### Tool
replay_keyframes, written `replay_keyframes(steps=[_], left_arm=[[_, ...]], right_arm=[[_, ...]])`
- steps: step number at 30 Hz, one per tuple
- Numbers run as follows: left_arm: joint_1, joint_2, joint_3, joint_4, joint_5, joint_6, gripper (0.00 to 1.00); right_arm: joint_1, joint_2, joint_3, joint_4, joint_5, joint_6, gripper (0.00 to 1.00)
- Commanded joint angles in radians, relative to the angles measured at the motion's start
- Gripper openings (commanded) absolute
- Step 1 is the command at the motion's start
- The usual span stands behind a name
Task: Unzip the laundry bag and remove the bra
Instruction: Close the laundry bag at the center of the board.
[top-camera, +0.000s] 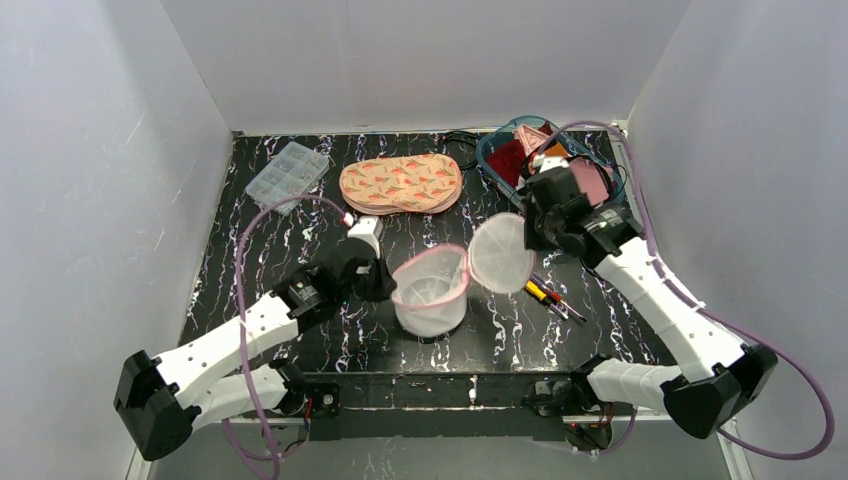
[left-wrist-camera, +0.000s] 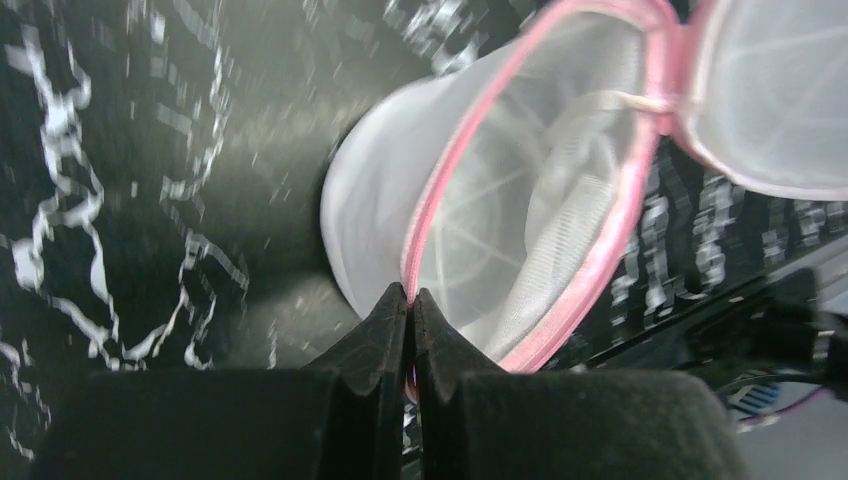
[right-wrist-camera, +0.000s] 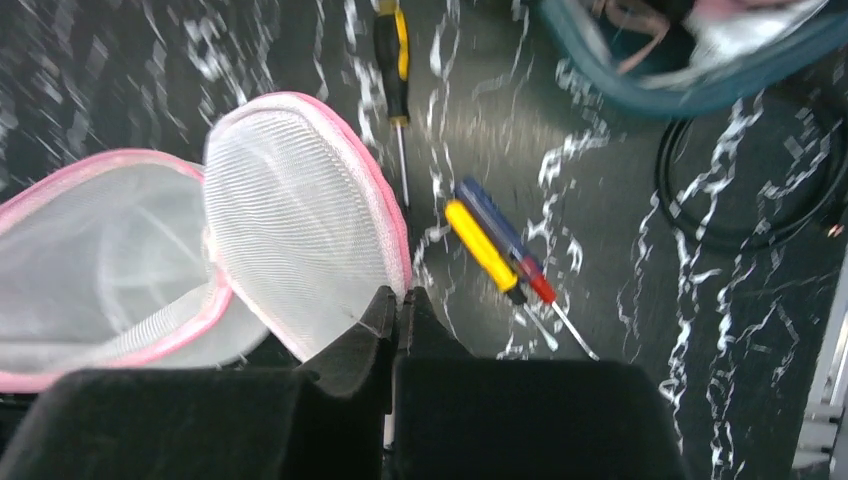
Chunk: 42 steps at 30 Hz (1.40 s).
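**Pink trim, marbled black**

White mesh laundry bag (top-camera: 430, 292), pink piping round every edge! Beneath it the black counter (top-camera: 300, 215), streaked with white marble veins. Peach fabric stack (top-camera: 400, 183), small orange-red print. Teal plastic basket (top-camera: 484, 155). Yellow-handled screwdriver (right-wrist-camera: 480, 245), blue-and-red-handled screwdriver (right-wrist-camera: 497, 228).

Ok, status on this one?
Left pincer shut on laundry bag rim. Right pincer shut on lid. Bag unzipped, looks empty inside. Screwdrivers beside it, not blocking.
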Motion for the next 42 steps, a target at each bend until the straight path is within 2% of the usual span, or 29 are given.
replay_keyframes(steps=[1,5,10,18,21,26,31,36,37,39,42], left_arm=[[0.003,-0.025,-0.143,0.093,0.008,-0.096,0.0],[0.004,-0.049,-0.164,0.094,-0.01,-0.086,0.0],[0.003,-0.048,-0.157,0.088,-0.014,-0.06,0.0],[0.003,-0.009,-0.206,0.145,0.025,-0.059,0.0],[0.003,0.012,-0.214,0.173,0.041,-0.057,0.0],[0.004,0.057,-0.213,0.196,0.065,-0.055,0.0],[0.003,0.082,-0.217,0.211,0.07,-0.055,0.0],[0.004,0.11,-0.22,0.217,0.069,-0.058,0.0],[0.003,0.115,-0.217,0.207,0.064,-0.062,0.0],[0.004,0.115,-0.215,0.183,0.049,-0.066,0.0],[0.004,0.086,-0.219,0.155,0.029,-0.064,0.0]], right_arm=[[0.064,-0.008,-0.128,0.024,-0.011,0.027,0.01],[0.114,0.005,-0.13,0.028,-0.009,0.061,0.01],[0.119,0.014,-0.092,0.05,-0.057,0.119,0.01],[0.121,0.049,-0.103,0.153,-0.304,0.236,0.01],[0.129,0.063,-0.118,0.19,-0.339,0.264,0.03],[0.165,0.096,-0.106,0.224,-0.342,0.284,0.23],[0.193,0.114,-0.109,0.284,-0.397,0.316,0.3],[0.216,0.123,-0.207,0.507,-0.573,0.374,0.4],[0.216,0.13,-0.205,0.508,-0.574,0.363,0.43],[0.217,0.128,-0.182,0.454,-0.486,0.309,0.5],[0.214,0.068,-0.214,0.372,-0.267,0.274,0.74]])
